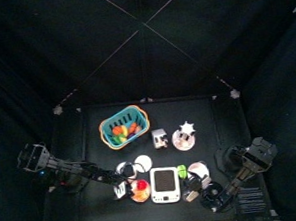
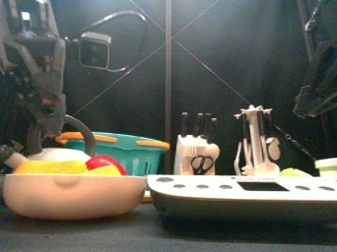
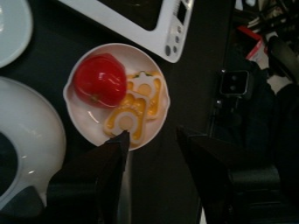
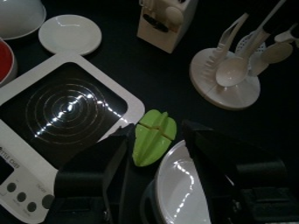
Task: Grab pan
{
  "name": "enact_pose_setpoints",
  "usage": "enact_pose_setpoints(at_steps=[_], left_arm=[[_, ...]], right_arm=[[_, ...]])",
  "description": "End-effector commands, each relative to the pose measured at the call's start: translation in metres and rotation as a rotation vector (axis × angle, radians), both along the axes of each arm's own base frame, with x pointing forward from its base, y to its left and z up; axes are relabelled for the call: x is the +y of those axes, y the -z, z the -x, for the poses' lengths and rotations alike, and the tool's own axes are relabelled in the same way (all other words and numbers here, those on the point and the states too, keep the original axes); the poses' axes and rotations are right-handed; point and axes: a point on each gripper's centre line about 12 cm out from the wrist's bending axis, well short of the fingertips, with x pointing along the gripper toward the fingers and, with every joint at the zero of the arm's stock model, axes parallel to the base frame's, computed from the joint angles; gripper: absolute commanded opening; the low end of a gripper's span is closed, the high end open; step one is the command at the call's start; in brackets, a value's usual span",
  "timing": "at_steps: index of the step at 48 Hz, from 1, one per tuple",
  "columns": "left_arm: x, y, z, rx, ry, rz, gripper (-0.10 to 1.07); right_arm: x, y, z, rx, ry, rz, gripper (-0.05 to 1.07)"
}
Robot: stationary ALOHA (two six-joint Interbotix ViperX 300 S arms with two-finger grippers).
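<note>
while the left gripper (image 3: 149,144) hangs spread wide and empty above one white bowl (image 3: 73,105) holding one tomato (image 3: 100,79) and two yellow pieces, the right gripper (image 4: 170,153) sits over what looks like the pan (image 4: 187,188), shiny and rounded, beside one green vegetable (image 4: 155,136) at the corner of one induction hob (image 4: 70,109). can't tell if it pinches the pan. also: one knife block (image 4: 170,22), one utensil rack (image 4: 239,70), one saucer (image 4: 70,35), one teal basket (image 1: 123,125).
</note>
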Motion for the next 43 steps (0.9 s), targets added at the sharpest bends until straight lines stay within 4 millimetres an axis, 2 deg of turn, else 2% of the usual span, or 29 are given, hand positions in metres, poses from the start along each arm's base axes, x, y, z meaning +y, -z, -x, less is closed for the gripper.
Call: enact_pose_setpoints(at_steps=[1, 11, 32, 43], left_arm=[[0.01, 0.006, -0.003, 0.025, -0.054, 0.016, 0.84], [0.014, 0.021, -0.005, 0.079, -0.049, -0.004, 0.84], [0.016, 0.037, -0.007, 0.129, -0.026, -0.036, 0.84], [0.015, 0.038, -0.01, 0.15, -0.007, -0.035, 0.83]], right_arm=[[0.001, -0.007, -0.003, -0.019, 0.003, -0.014, 0.83], [0.0, -0.006, -0.003, -0.017, 0.006, -0.012, 0.83], [-0.001, -0.004, -0.005, -0.015, 0.003, -0.021, 0.83], [-0.001, -0.003, -0.005, -0.012, 0.003, -0.02, 0.83]])
